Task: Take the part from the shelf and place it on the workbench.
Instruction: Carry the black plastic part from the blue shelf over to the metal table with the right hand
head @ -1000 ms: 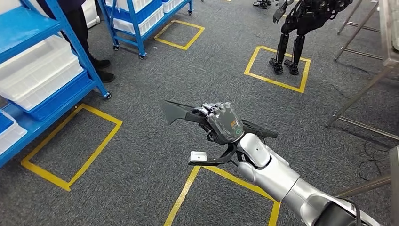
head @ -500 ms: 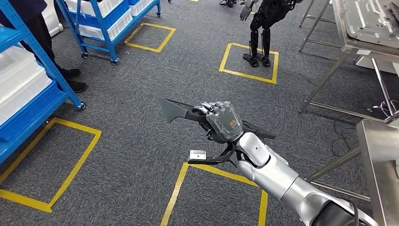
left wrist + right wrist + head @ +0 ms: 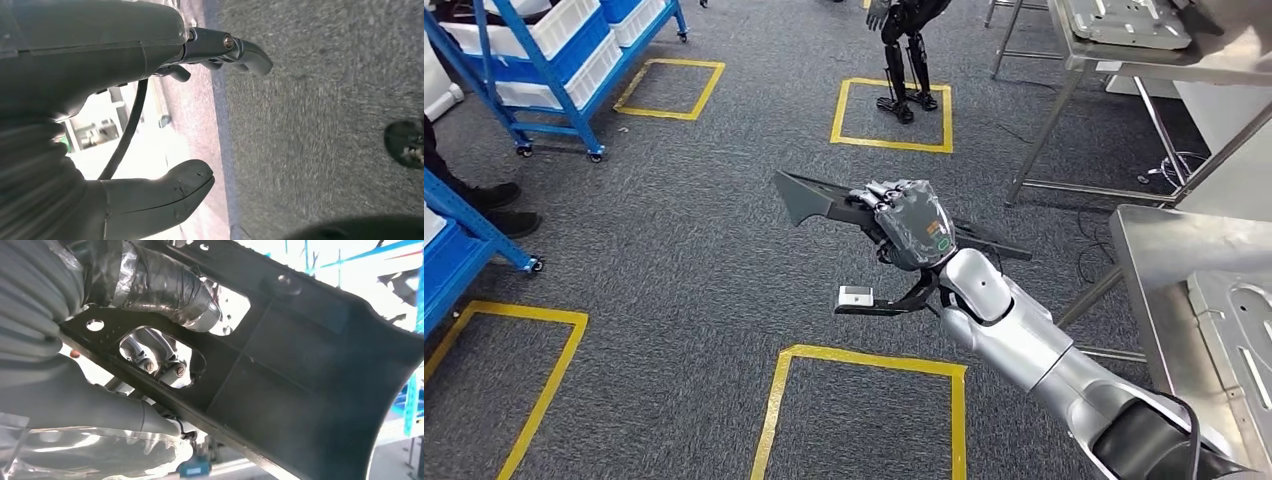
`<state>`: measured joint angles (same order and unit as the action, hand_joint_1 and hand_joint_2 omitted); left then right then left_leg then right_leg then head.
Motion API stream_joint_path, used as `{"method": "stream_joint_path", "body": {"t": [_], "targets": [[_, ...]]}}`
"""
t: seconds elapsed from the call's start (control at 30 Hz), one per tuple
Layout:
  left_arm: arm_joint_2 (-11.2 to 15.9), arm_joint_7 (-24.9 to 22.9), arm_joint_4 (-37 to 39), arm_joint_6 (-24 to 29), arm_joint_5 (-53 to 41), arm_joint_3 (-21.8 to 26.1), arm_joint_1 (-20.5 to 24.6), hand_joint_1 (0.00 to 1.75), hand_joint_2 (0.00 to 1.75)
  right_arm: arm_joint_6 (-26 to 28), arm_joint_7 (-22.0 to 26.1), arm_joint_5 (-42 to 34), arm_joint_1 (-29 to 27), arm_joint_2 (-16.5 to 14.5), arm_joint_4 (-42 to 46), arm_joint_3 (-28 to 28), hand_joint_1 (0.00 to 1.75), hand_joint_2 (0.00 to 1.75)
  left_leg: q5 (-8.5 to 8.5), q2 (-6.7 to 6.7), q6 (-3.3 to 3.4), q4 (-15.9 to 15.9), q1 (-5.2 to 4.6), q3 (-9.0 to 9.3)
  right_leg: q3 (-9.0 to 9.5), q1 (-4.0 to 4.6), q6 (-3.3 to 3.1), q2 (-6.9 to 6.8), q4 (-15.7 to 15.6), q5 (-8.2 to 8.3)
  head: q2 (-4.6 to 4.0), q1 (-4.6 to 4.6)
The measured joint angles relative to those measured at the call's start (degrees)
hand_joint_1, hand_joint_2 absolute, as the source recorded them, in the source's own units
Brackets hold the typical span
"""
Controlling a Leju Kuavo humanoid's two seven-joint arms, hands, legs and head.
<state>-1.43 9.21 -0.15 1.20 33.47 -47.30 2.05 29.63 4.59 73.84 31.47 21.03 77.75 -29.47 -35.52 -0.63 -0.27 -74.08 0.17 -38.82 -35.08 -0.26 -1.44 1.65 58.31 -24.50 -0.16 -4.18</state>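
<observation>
The part [image 3: 819,205], a flat dark plastic piece, stays clamped in my right hand [image 3: 911,232] above the grey carpet while my view has swung right, bringing the steel workbench [image 3: 1164,240] closer at the right edge, the blue shelf [image 3: 484,245] sliding left, and my left hand [image 3: 100,100] hangs with fingers apart, holding nothing.

Grey carpet floor [image 3: 674,250] marked with yellow tape squares [image 3: 892,112], one at twelve o'clock holding the legs of another black robot [image 3: 902,60]; a blue wheeled rack [image 3: 554,70] with white bins at ten o'clock; a person's dark shoes [image 3: 494,205] at nine
</observation>
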Motion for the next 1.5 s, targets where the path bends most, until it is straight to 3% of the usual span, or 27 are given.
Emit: {"method": "stream_joint_path", "body": {"t": [0.03,0.07,0.13,0.17,0.23,0.3,0.37,0.43,0.5,0.53,0.57,0.67,0.73,0.8,0.83,0.9,0.97,1.03,1.1,1.17,1.2,1.23,1.3,1.33,1.4,1.47,1.5], "targets": [[0.02,-0.01,0.00,-0.04,0.03,-0.11,-0.02,0.00,1.75,-0.17,0.04,-0.03,0.44,0.20,0.01,0.03,1.75,1.75,0.62,0.16,0.00,-0.88,0.01,-0.82,0.02,0.02,-0.02,0.80,0.17,-0.11,0.00,0.01],[0.05,-0.01,0.00,-0.05,0.07,-0.21,-0.03,0.00,1.75,-0.28,0.04,-0.07,0.76,0.34,0.01,0.05,1.75,1.75,2.44,0.31,0.04,0.67,0.04,-0.51,0.06,0.00,0.04,1.61,0.41,-0.26,0.00,0.01],[0.13,-0.01,0.01,-0.07,0.12,-0.43,-0.08,0.00,1.75,-0.38,0.04,-0.31,1.31,0.61,0.03,0.12,1.75,1.75,6.99,1.81,0.26,7.78,0.22,2.12,0.06,-0.08,0.36,3.12,1.01,-0.70,0.01,0.00],[0.17,-0.01,0.02,-0.08,0.13,-0.52,-0.07,0.00,1.75,-0.42,0.04,-0.56,1.60,0.83,0.06,0.16,1.75,1.75,8.32,2.85,0.38,11.02,0.35,3.40,-0.13,-0.10,0.61,3.81,1.40,-0.89,0.01,-0.01],[0.22,-0.02,0.04,-0.13,0.13,-0.70,0.02,0.00,1.75,-0.44,0.14,-1.24,2.04,1.50,0.18,0.35,1.75,1.75,8.69,4.08,0.64,13.68,0.36,4.47,-0.67,-0.23,1.25,4.90,1.75,-0.96,0.01,-0.01],[0.24,-0.03,0.04,-0.19,0.13,-0.82,0.24,0.00,1.75,-0.48,0.54,-1.72,2.29,2.46,0.36,0.77,1.75,1.75,8.84,3.16,1.22,14.24,0.25,4.66,-0.99,-0.46,1.99,5.64,1.65,-0.81,0.01,0.00],[0.28,-0.03,0.04,-0.23,0.13,-0.88,0.30,0.00,1.75,-0.54,0.91,-1.84,2.75,3.31,0.58,1.26,1.75,1.75,9.15,1.91,1.99,14.92,0.31,4.98,-1.80,-0.37,2.52,3.52,3.21,-1.87,0.01,-0.03],[0.34,-0.03,0.04,-0.24,0.13,-0.90,0.18,0.00,1.75,-0.57,0.98,-1.85,3.48,3.65,0.72,1.50,1.75,1.75,9.21,0.57,2.47,15.25,0.21,5.15,-4.61,-0.28,2.91,0.15,8.89,-4.82,0.01,-0.04],[0.40,-0.03,0.04,-0.23,0.20,-0.92,0.09,0.00,1.75,-0.54,0.97,-1.82,3.88,3.72,0.77,1.52,1.75,1.75,9.06,-0.80,2.69,15.25,0.01,5.17,-8.01,-0.48,3.23,-1.10,15.40,-7.11,0.01,-0.03],[0.42,-0.03,0.04,-0.23,0.27,-0.93,0.10,0.00,1.75,-0.51,0.96,-1.80,3.96,3.74,0.87,1.52,1.75,1.75,8.96,-1.46,2.72,15.25,-0.04,5.22,-8.70,-0.57,3.29,-1.31,16.56,-6.97,0.01,-0.02],[0.42,-0.03,0.04,-0.23,0.37,-0.95,0.11,0.00,1.75,-0.50,0.92,-1.78,4.11,3.76,1.06,1.54,1.75,1.75,8.82,-2.12,2.72,15.25,-0.07,5.34,-8.26,-0.60,3.28,-1.53,15.56,-5.83,0.01,-0.03],[0.39,0.02,0.04,-0.22,0.84,-0.99,0.19,0.00,1.75,-0.48,0.71,-1.62,5.32,3.87,2.25,1.71,1.75,1.75,8.27,-3.89,2.34,15.22,-0.25,5.99,-2.80,-0.11,2.77,-3.97,4.85,-0.94,0.00,-0.04],[0.37,0.06,0.04,-0.19,1.15,-1.10,0.30,0.00,1.75,-0.53,0.60,-1.31,6.69,3.97,3.08,1.81,1.75,1.75,7.93,-4.88,1.83,15.21,-0.51,6.27,-1.09,0.48,2.08,-4.92,1.28,-0.30,0.01,-0.03],[0.33,0.08,0.04,-0.17,1.46,-1.30,0.54,0.00,1.75,-0.78,0.31,-0.95,8.14,4.13,3.67,1.92,1.75,1.75,7.61,-5.88,1.24,15.28,-0.62,6.58,-1.00,0.58,1.38,-3.73,1.04,-0.29,0.01,-0.01],[0.31,0.07,0.04,-0.17,1.63,-1.40,0.66,0.00,1.75,-1.08,0.11,-0.87,8.84,4.21,4.01,1.99,1.75,1.75,7.27,-5.55,0.91,15.02,-0.54,6.69,-0.82,0.43,1.10,-3.16,0.80,-0.21,0.00,-0.03],[0.26,0.03,0.04,-0.17,1.87,-1.61,0.65,0.00,1.75,-1.95,-0.18,-1.02,10.46,4.29,4.68,2.13,1.75,1.75,5.29,-3.01,0.40,11.95,-0.32,5.54,-0.40,0.04,0.35,-2.02,0.32,0.01,0.01,-0.01],[0.17,-0.01,0.04,-0.17,2.01,-1.81,0.47,0.00,1.75,-2.63,-0.22,-1.30,11.69,4.26,5.17,2.15,1.75,1.75,1.89,-0.34,0.18,4.88,-0.06,2.04,-0.31,-0.01,-0.12,-0.90,0.28,0.02,0.01,0.00],[0.09,-0.02,0.04,-0.16,2.05,-1.96,0.43,0.00,1.75,-2.91,-0.20,-1.44,12.04,4.23,5.41,2.14,1.75,1.75,0.34,0.23,0.01,-0.93,0.02,-1.35,-0.29,0.05,-0.22,0.44,0.37,-0.03,0.01,-0.01],[0.04,-0.05,0.04,-0.15,2.07,-2.04,0.42,0.00,1.75,-2.98,-0.17,-1.48,12.07,4.23,5.53,2.11,1.75,1.75,3.19,0.50,-0.01,1.12,0.12,-1.16,-0.22,0.01,-0.11,1.97,0.61,-0.17,0.00,0.00],[0.03,-0.08,0.05,-0.14,2.07,-2.10,0.30,0.00,1.75,-3.01,-0.17,-1.52,12.23,4.23,5.74,2.11,1.75,1.75,7.55,2.58,0.10,8.88,0.45,1.99,-0.36,-0.05,0.29,3.47,1.16,-0.49,0.01,0.00],[0.03,-0.09,0.05,-0.13,2.07,-2.13,0.27,0.00,1.75,-3.03,-0.17,-1.53,12.36,4.22,5.82,2.11,1.75,1.75,8.75,3.66,0.20,11.84,0.61,3.25,-0.60,-0.10,0.59,4.16,1.45,-0.61,0.01,-0.01],[0.03,-0.09,0.06,-0.13,2.07,-2.16,0.27,0.00,1.75,-3.06,-0.17,-1.54,12.47,4.23,5.88,2.11,1.75,1.75,9.17,4.43,0.34,13.51,0.65,3.95,-0.87,-0.17,0.93,4.80,1.65,-0.66,0.01,-0.01],[0.03,-0.10,0.07,-0.13,2.07,-2.19,0.43,0.00,1.75,-3.09,-0.17,-1.54,12.53,4.26,5.91,2.13,1.75,1.75,9.12,3.84,0.87,14.13,0.48,4.23,-1.23,-0.40,1.74,6.06,1.55,-0.44,0.01,-0.01],[-0.02,-0.10,0.07,-0.13,2.07,-2.21,0.51,0.00,1.75,-3.09,-0.17,-1.54,12.50,4.33,5.92,2.14,1.75,1.75,9.30,3.12,1.28,14.48,0.43,4.42,-1.30,-0.46,2.05,5.76,1.57,-0.45,0.01,-0.01],[-0.10,-0.10,0.07,-0.11,2.08,-2.23,0.57,0.00,1.75,-3.10,-0.17,-1.54,12.69,4.54,5.93,2.16,1.75,1.75,9.70,1.69,2.06,15.31,0.50,4.84,-2.33,-0.31,2.51,2.71,3.62,-1.79,0.01,-0.06],[-0.14,-0.10,0.07,-0.08,2.10,-2.25,0.45,0.00,1.75,-3.12,-0.17,-1.54,12.90,4.68,5.91,2.16,1.75,1.75,9.75,0.40,2.45,15.64,0.41,4.99,-5.29,-0.30,2.87,-0.58,9.54,-4.86,0.00,-0.10],[-0.14,-0.11,0.07,-0.07,2.11,-2.26,0.37,0.00,1.75,-3.13,-0.17,-1.54,12.86,4.68,5.88,2.16,1.75,1.75,9.68,-0.28,2.52,15.65,0.35,4.99,-7.12,-0.43,3.07,-1.03,13.04,-6.23,0.00,-0.10]]}}
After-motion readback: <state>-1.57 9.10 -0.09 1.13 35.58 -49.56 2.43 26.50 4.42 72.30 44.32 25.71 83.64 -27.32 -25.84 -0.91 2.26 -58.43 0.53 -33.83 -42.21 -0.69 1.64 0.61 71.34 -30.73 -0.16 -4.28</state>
